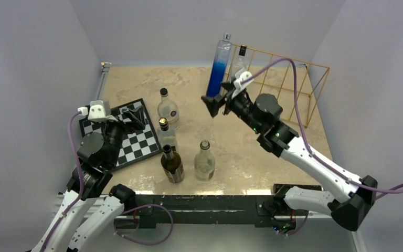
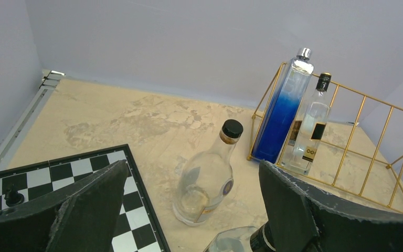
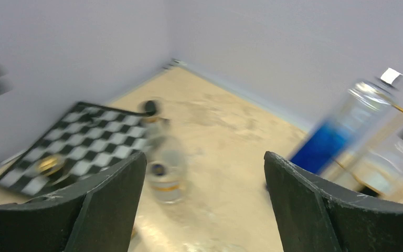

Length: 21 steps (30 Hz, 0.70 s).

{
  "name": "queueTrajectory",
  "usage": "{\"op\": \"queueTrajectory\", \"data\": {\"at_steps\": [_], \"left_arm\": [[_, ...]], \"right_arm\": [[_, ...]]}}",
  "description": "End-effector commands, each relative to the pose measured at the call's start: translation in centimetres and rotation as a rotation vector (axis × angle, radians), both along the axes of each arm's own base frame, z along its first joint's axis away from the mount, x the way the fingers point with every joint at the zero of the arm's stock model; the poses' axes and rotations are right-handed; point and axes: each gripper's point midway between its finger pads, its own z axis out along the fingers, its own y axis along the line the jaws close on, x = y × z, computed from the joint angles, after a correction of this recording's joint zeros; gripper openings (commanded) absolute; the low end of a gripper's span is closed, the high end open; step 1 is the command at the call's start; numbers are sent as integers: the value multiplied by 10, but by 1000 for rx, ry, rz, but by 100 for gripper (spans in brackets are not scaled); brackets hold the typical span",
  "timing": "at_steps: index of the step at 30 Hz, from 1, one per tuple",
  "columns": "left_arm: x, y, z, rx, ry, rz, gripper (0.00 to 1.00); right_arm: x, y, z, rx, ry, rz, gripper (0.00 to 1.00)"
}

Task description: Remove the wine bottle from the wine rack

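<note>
Because the rack sits in the far right corner, the job falls to the right arm – we note that first. Table [image 1: 273,157]: tan, stone-patterned, walled on three sides. The wine rack [image 1: 280,84], gold wire, stands against the back wall with most of its slots bare.

Checkerboard [image 1: 136,144] lies at the near left, with the left arm parked over it, well apart from the rack; we judge it is kept there out of the way.

Four loose bottles [image 1: 172,165] stand upright mid-table, between the two arms. We judge this is the set-down area.

Two bottles are on the rack, both at its left end: the wine bottle [image 1: 218,68], tall with blue-tinted glass and a silver cap, upright in the end slot, and just beside it a shorter clear bottle [image 2: 312,131] with a black cap.

Right gripper [image 1: 216,105]: jaws spread, nothing between them, moving fast high above the table, still short of the blue bottle. The wrist view is blurred, though the gap reads plainly. It is not yet lined up for a side grasp low on the glass, where a tall bottle tips least.

Left gripper [image 1: 135,116]: likewise spread and holding nothing.
</note>
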Motion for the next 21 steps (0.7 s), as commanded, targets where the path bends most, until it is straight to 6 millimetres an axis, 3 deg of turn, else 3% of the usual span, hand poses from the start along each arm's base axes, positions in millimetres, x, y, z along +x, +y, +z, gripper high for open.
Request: {"op": "queueTrajectory", "data": {"at_steps": [1,7,12,13,15,21], "left_arm": [[-3,-2,18,-27,-60,-16,99],[-3,-2,18,-27,-60,-17,99],[-4,-2,19,-30,-64,-20,99],[-4,-2,20,-31,-65,-20,99],[-5,-2,21,-32,-69,-22,99],[-6,-2,21,-32,-71,-22,99]], "right_arm": [[95,-66,-11,2,168,-478,86],[188,-103,-34,-78,315,-671,83],[250,-118,-43,-87,361,-760,79],[263,-120,-53,-106,379,-780,79],[284,-130,-48,-103,382,-826,77],[321,-144,-75,-31,504,-798,71]]}}
